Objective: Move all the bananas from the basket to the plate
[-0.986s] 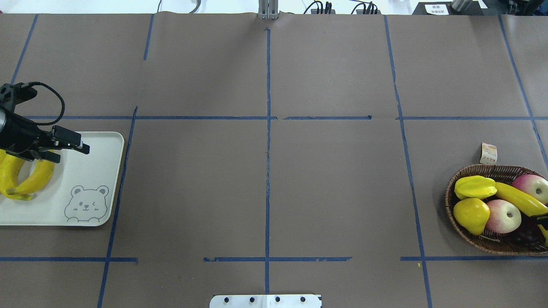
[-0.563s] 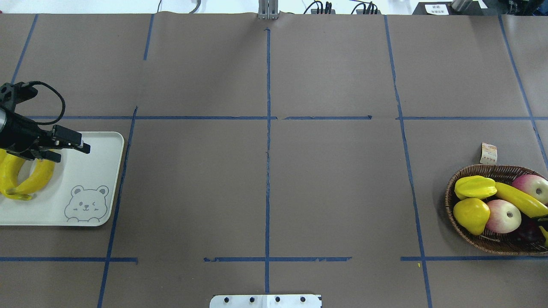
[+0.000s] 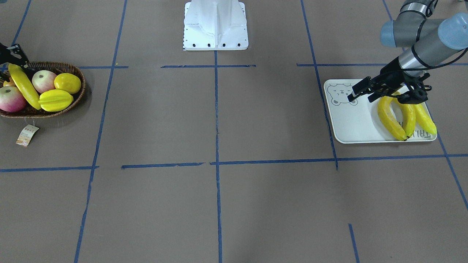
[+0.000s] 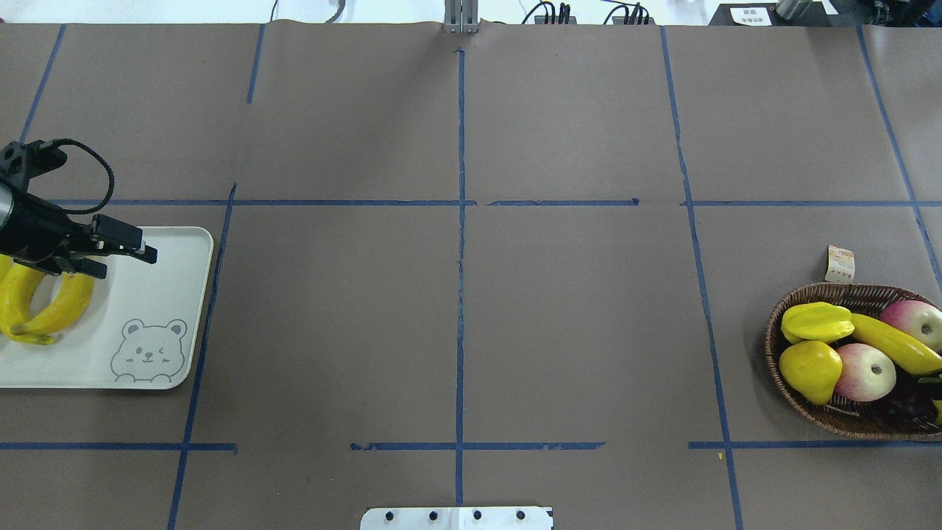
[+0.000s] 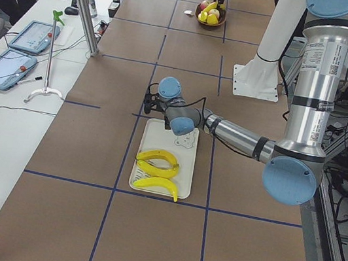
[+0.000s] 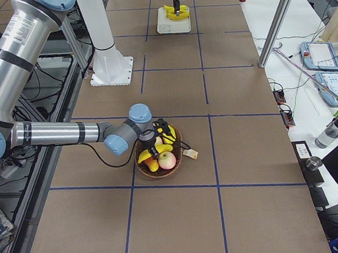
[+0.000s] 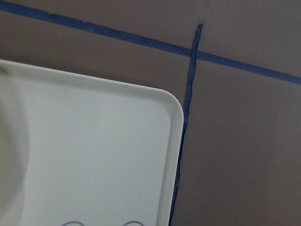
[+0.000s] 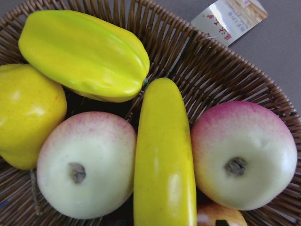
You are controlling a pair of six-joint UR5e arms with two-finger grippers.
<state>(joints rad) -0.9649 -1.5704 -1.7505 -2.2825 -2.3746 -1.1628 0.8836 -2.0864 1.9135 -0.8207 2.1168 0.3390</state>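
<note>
The right tool [image 3: 16, 57] is mostly open and closing, poised at the rim of the shallow dark-brown woven wicker basket [image 8: 211, 70]. Just beneath and ahead of it, wedged between two pink-and-cream apples [image 8: 87, 162], lies the last long yellow banana [image 8: 162, 160], smooth and glossy, its long axis running straight away from the tool toward a ridged yellow starfruit [image 8: 84, 54]. Well apart from it, the left tool [image 4: 118, 259] spread open and empty over the pale rectangular bear-print plate [image 4: 147, 294] holding three yellow bananas [image 3: 389, 117]; judged the right arm far nearer for this pick.

Nothing legible; plate [image 3: 351, 122] lettering half-hidden under bananas [image 3: 389, 117]; paper tag [image 8: 230, 18] at basket's [image 8: 214, 63] 1 o'clock: print blurred.
</note>
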